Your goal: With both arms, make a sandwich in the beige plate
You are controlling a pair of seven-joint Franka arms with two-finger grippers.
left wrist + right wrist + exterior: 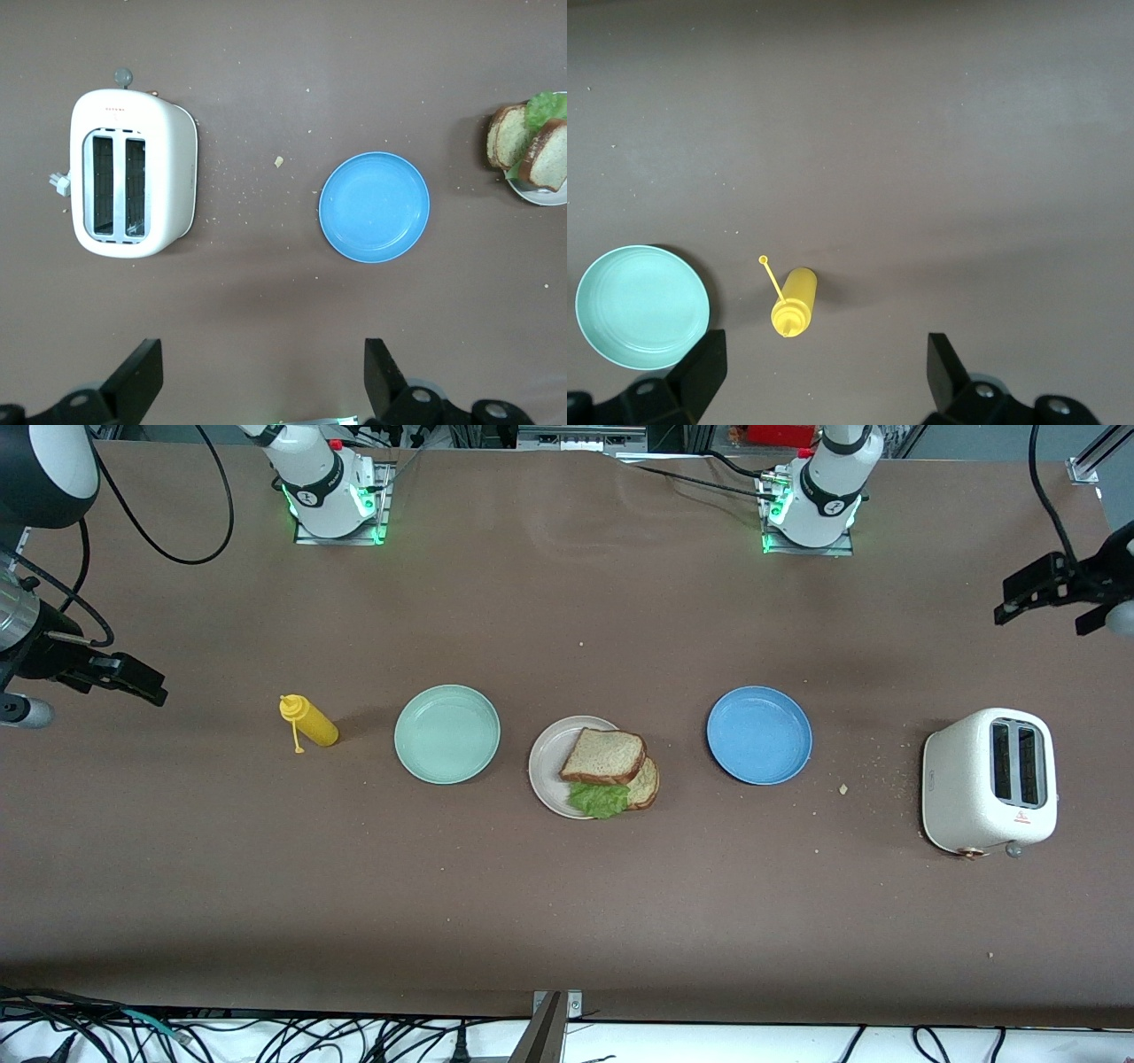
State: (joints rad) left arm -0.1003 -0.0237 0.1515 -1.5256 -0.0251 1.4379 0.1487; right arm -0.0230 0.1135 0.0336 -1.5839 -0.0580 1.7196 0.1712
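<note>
Pale bread with a brown crust makes the sandwich (609,772), and in the front view it lies on the beige plate (546,764), which sits between the mint-green plate (447,733) and the blue plate (759,734) in one row on the counter (567,903). Taking the beige plate as landmark: the upper slice is shifted off the lower one, which sticks out over the plate rim toward the blue plate, and the lettuce leaf (599,799) shows at the edge nearer to the front camera. The yellow squeeze bottle (309,721) lies past the mint-green plate toward the right arm's end, and the white toaster (990,781) stands past the blue plate toward the left arm's end. The left gripper (1032,589) hangs high at its own end of the counter, and the right gripper (124,677) does the same at its end; both are well apart from the beige plate, so I judge that neither arm is clearly nearer, and only the right one seems to wait. In the left wrist view, the left gripper (264,374) has its jaws wide apart and holds nothing; under it are the toaster (133,174) and the blue plate (374,206), and the sandwich (529,147) shows only at the picture's edge. In the right wrist view, the right gripper (824,370) is also spread and empty, over the squeeze bottle (795,303) and the mint-green plate (642,306); the beige plate does not appear there. The sandwich looks finished.
</note>
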